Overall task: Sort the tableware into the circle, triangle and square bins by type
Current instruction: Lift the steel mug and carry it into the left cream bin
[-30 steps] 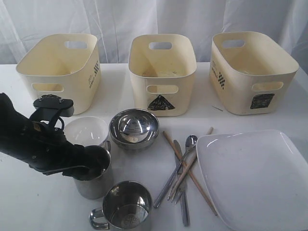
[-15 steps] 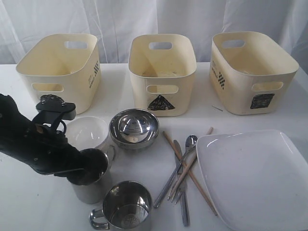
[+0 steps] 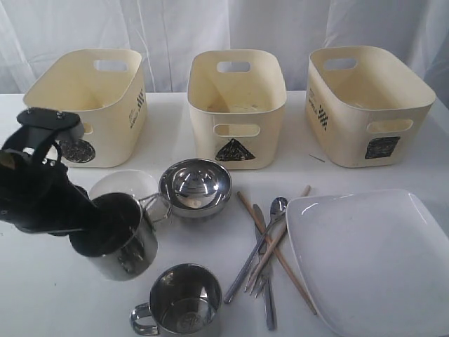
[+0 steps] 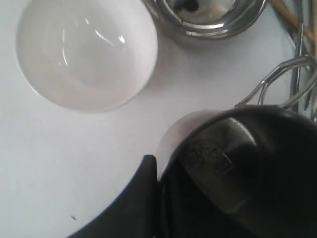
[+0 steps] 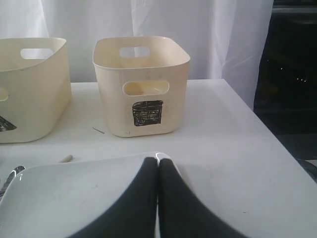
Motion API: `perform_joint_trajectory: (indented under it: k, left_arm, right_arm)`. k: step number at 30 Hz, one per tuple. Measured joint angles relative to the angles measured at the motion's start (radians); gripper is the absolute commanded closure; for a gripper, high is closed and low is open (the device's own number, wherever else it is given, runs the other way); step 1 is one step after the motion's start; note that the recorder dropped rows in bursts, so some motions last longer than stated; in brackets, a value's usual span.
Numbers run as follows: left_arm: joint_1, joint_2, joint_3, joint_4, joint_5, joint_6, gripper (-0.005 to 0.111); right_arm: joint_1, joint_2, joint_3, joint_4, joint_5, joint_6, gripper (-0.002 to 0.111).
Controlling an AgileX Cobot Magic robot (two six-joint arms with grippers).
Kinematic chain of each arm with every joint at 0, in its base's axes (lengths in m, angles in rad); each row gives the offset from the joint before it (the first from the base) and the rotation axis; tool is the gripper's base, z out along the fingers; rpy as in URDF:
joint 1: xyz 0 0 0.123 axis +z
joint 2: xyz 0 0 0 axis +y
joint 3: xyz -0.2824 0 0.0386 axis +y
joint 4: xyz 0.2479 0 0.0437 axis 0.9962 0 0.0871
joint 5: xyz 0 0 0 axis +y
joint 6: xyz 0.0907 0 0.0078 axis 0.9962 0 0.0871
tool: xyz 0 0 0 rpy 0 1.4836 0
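My left gripper (image 3: pixel 105 228) (image 4: pixel 159 168) is shut on the rim of a steel mug (image 3: pixel 125 246) (image 4: pixel 233 148), one finger outside the wall and one inside. The mug hangs tilted just above the table. Behind it are the small white bowl (image 3: pixel 121 184) (image 4: pixel 86 52) and the shiny steel bowl (image 3: pixel 195 184) (image 4: pixel 210 20). A second steel mug (image 3: pixel 184 302) stands near the front edge. My right gripper (image 5: pixel 158 161) is shut on nothing, over the corner of the large white plate (image 3: pixel 372 260) (image 5: pixel 74 198). It is out of the exterior view.
The circle bin (image 3: pixel 88 98), triangle bin (image 3: pixel 237 105) and square bin (image 3: pixel 368 102) (image 5: pixel 141 84) stand in a row at the back. Spoon (image 3: pixel 278 206), fork, knife and wooden chopsticks (image 3: pixel 277 253) lie crossed between the steel bowl and the plate.
The left arm has risen and drawn left with the mug, lifting it off the table and tilting it. The circle mark on the left bin now shows.
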Motion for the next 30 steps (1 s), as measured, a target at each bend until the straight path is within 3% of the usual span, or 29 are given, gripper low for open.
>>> perform_joint_trajectory:
  k: [4, 7, 12, 19, 30]
  left_arm:
    - [0.000, -0.071, -0.135, 0.208, -0.002, -0.002, 0.107]
    - [0.011, -0.059, -0.239, 0.440, -0.012, -0.140, 0.107]
    - [0.106, 0.034, -0.365, 0.737, -0.044, -0.379, 0.107]
    - [0.243, 0.236, -0.509, 0.799, -0.112, -0.436, 0.107]
    - [0.279, 0.539, -0.757, 0.799, -0.183, -0.446, 0.107]
  right_arm:
    - [0.000, 0.000, 0.000, 0.000, 0.000, 0.000, 0.108]
    - [0.000, 0.000, 0.000, 0.000, 0.000, 0.000, 0.108]
    - [0.000, 0.000, 0.000, 0.000, 0.000, 0.000, 0.108]
    - [0.000, 0.000, 0.000, 0.000, 0.000, 0.000, 0.108]
    - [0.000, 0.000, 0.000, 0.000, 0.000, 0.000, 0.108]
